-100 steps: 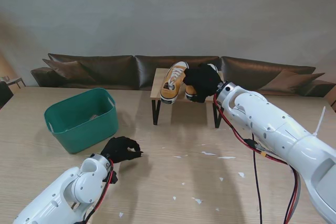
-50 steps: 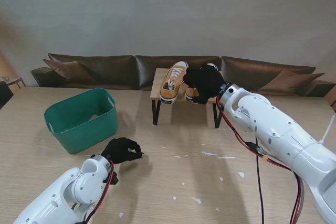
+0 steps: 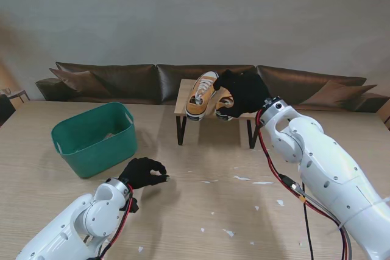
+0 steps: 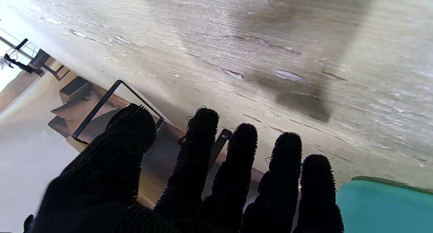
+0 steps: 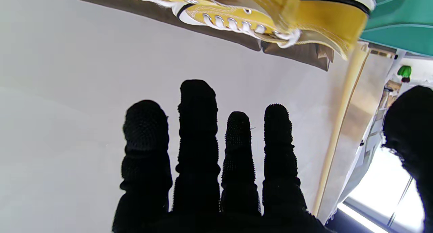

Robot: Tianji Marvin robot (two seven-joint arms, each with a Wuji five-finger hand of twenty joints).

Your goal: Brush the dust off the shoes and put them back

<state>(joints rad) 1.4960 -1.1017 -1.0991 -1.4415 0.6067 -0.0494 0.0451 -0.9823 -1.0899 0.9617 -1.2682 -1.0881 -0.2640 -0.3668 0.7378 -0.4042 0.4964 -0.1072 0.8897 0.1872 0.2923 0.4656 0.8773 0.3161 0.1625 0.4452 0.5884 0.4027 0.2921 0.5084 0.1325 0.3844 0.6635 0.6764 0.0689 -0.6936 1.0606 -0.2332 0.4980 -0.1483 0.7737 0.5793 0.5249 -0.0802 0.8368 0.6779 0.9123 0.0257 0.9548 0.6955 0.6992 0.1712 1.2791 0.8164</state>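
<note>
Two yellow sneakers are seen on a small wooden rack (image 3: 183, 92) with black legs, standing at the far side of the tabletop (image 3: 201, 211), in front of a brown sofa (image 3: 109, 80).

Left shoe (image 3: 202, 94): fully visible in the stand view, toe pointed away from the camera, white laces and white toe cap, resting on the rack.

Right shoe (image 3: 223, 105): largely hidden behind the right hand (image 3: 242, 92); only part of its yellow side and white sole is made out. It rests on the rack.

Right hand: black-gloved, raised at rack height against the right shoe. In the right wrist view four fingers (image 5: 198, 124) are held straight and close together, the thumb set well apart at the edge of the frame; a yellow shoe (image 5: 236, 19) with eyelets and laces is seen beyond the fingertips, not enclosed by them. Nothing is seen gripped between fingers and thumb.

Left hand (image 3: 144, 172): black-gloved, low over the tabletop near the camera, well apart from the rack. In the left wrist view the fingers (image 4: 199, 148) are extended and slightly spread, nothing held.

A green plastic bin (image 3: 94, 138) sits on the left of the tabletop, between the left hand and the sofa. Small white scraps (image 3: 242, 178) are scattered over the wood near the middle and right.
</note>
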